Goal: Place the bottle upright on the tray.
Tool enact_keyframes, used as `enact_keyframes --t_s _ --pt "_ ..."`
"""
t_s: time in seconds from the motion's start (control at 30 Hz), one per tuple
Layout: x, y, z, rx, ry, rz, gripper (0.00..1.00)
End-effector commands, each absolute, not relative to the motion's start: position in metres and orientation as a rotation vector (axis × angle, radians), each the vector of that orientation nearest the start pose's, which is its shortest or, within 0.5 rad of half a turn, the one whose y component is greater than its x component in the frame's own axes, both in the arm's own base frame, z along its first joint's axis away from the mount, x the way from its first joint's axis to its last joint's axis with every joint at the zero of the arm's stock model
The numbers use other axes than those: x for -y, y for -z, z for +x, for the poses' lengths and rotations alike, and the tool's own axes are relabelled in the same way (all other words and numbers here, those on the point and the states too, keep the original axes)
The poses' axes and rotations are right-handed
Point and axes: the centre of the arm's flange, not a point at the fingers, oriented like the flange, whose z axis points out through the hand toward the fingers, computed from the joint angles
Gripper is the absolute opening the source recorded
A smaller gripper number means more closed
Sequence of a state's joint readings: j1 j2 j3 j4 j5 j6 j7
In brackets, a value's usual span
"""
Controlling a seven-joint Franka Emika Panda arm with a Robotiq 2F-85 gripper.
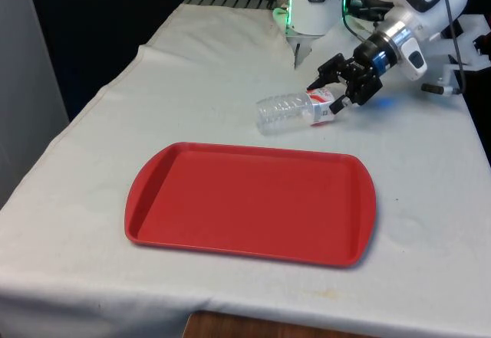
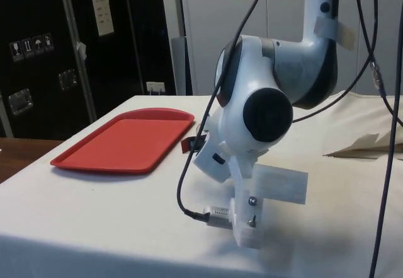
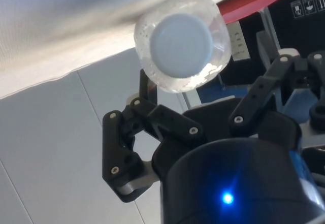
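Clear ribbed plastic, with a red-and-white label near its cap end, the bottle (image 1: 293, 113) lies on its side on the white-clothed table (image 1: 92, 162), at one o'clock from the tray (image 1: 251, 201). The hand (image 1: 338, 91) spreads open around its cap end. The flat red tray, round-cornered, holds nothing.
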State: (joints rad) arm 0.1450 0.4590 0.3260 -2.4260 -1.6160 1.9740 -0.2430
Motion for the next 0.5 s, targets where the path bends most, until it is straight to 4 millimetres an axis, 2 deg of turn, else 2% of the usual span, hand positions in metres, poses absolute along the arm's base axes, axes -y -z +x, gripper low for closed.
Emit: enact_keyframes --t_s 0.0,0.47 --pt "-0.1537 -0.1116 0.4037 -1.859 0.517 1.066 1.0" --pt "-0.154 -0.1085 0.403 -1.897 0.497 1.085 1.0"
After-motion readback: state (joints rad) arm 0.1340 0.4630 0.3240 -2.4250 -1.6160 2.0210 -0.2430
